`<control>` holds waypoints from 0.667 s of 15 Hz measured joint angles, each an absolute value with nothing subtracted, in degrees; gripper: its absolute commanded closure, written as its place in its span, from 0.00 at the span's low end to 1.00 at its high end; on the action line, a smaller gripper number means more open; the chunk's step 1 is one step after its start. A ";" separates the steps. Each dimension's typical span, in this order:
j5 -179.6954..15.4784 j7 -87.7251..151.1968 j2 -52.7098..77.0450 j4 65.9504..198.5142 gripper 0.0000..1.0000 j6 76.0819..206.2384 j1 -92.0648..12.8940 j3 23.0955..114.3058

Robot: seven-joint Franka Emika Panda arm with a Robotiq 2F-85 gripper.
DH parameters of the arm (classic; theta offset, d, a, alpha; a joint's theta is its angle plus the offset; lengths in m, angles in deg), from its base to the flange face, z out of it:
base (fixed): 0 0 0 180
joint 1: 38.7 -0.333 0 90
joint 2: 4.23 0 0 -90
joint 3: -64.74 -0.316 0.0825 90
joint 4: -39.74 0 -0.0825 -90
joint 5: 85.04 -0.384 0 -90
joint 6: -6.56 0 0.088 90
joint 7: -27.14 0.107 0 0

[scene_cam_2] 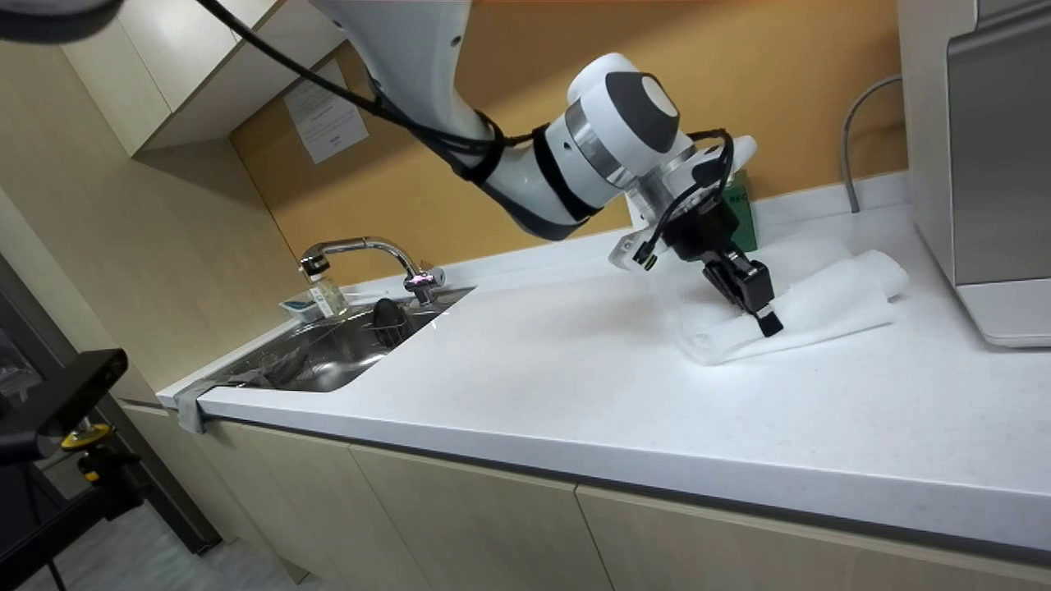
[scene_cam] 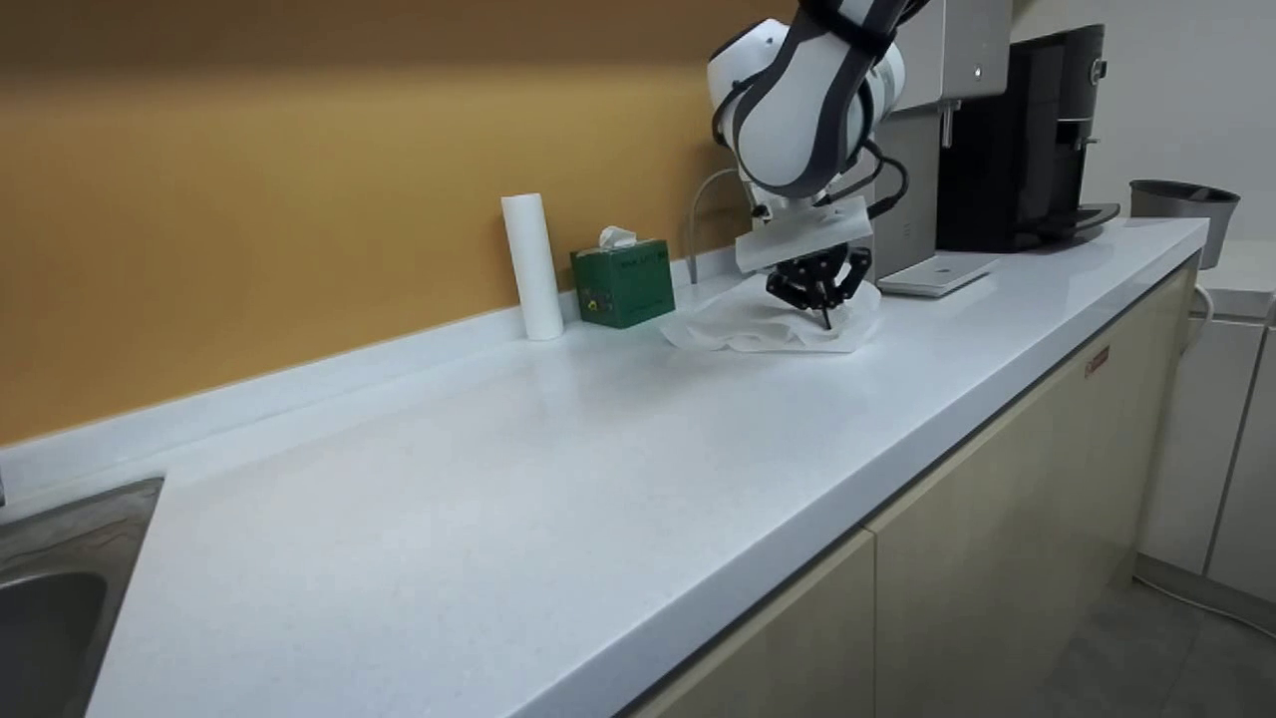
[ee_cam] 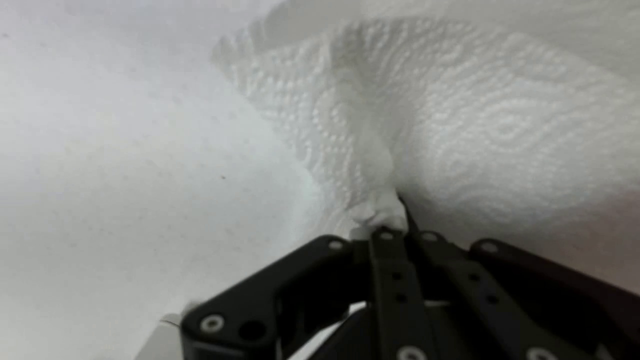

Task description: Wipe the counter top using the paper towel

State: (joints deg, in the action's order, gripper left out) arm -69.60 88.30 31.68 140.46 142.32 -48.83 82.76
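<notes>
The white paper towel sheet lies crumpled on the white counter top [scene_cam: 419, 519], in front of the green tissue box, in an exterior view [scene_cam: 738, 327]. It also shows in an exterior view [scene_cam_2: 846, 300], spread and partly folded. My gripper [scene_cam: 825, 317] points down at the sheet, low over the counter; it also shows in an exterior view [scene_cam_2: 768, 322]. In the wrist view my gripper [ee_cam: 400, 217] is shut on a bunched part of the paper towel [ee_cam: 500, 125]. The rest of the sheet fans out beyond the fingertips. The fingertips are partly hidden by the paper.
A white towel roll [scene_cam: 533, 267] stands by the wall beside the green tissue box [scene_cam: 628, 284]. A grey machine [scene_cam_2: 1002, 180] and a black coffee machine [scene_cam: 1012, 150] stand on the counter. A sink [scene_cam_2: 353, 365] with a faucet [scene_cam_2: 369, 245] is at the opposite end.
</notes>
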 measured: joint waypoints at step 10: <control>-79.21 68.36 14.49 163.39 1.00 139.57 -45.74 68.59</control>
State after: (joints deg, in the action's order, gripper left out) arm -79.21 68.36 14.49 163.39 139.57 -45.74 68.59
